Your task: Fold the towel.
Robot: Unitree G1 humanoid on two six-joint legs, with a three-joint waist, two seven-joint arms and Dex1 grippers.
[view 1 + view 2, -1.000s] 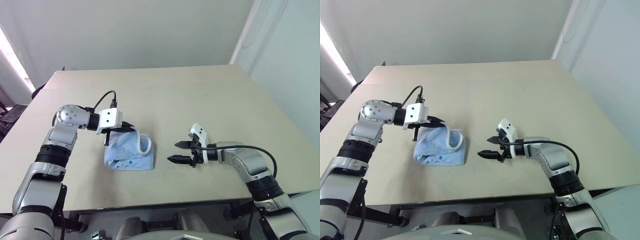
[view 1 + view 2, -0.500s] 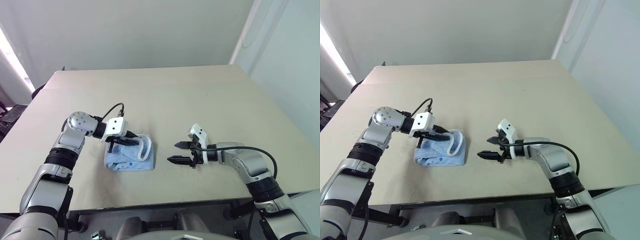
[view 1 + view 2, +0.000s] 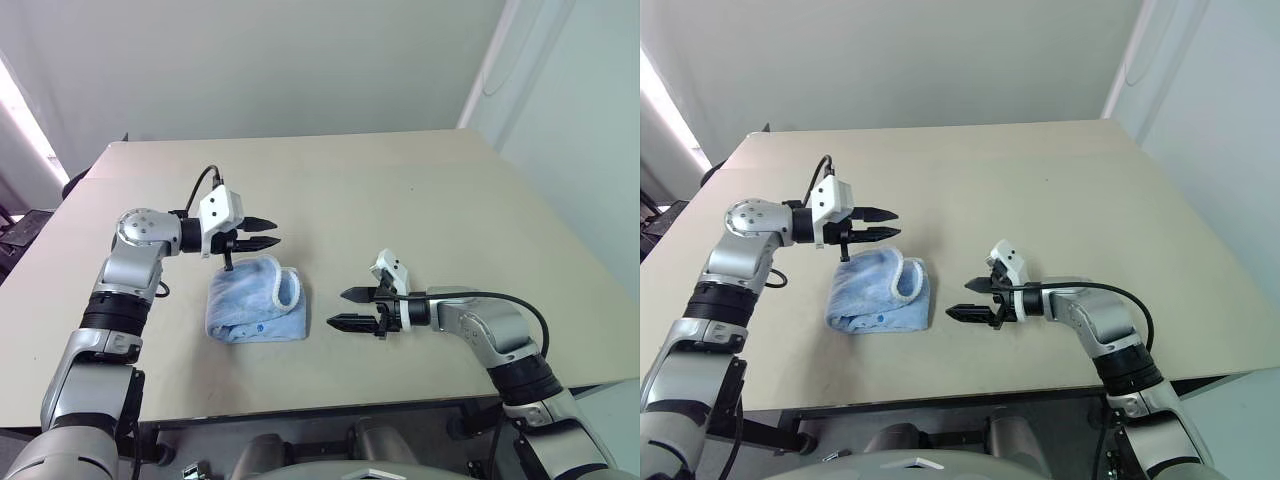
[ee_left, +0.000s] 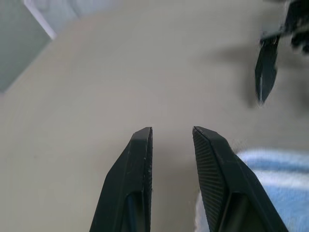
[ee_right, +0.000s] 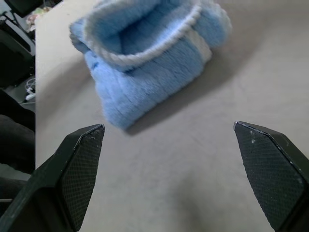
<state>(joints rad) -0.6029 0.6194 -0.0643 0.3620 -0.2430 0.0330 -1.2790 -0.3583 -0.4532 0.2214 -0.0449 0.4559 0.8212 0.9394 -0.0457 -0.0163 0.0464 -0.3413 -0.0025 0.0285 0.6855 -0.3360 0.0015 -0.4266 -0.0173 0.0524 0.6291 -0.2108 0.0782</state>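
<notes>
The towel (image 3: 255,300) is a light blue terry bundle, folded over itself with its white edging curling across the top, lying on the tan table (image 3: 420,200). My left gripper (image 3: 276,232) hovers just above and behind the towel, pointing right; its fingers are slightly apart with nothing between them. In the left wrist view the towel (image 4: 270,186) lies below and beside the fingers (image 4: 137,169). My right gripper (image 3: 337,308) stands open wide to the right of the towel, pointing at it across a short gap. The right wrist view shows the towel (image 5: 145,53) ahead of it.
The table's front edge (image 3: 330,400) runs just below the towel and the right arm. Dark objects (image 3: 20,225) sit off the table's left side. Bare tabletop stretches behind the towel and to the right.
The left gripper, shut on the towel's edge a second ago, laid it down on the bundle, let go and rose clear. The right gripper moved slightly toward the towel.
</notes>
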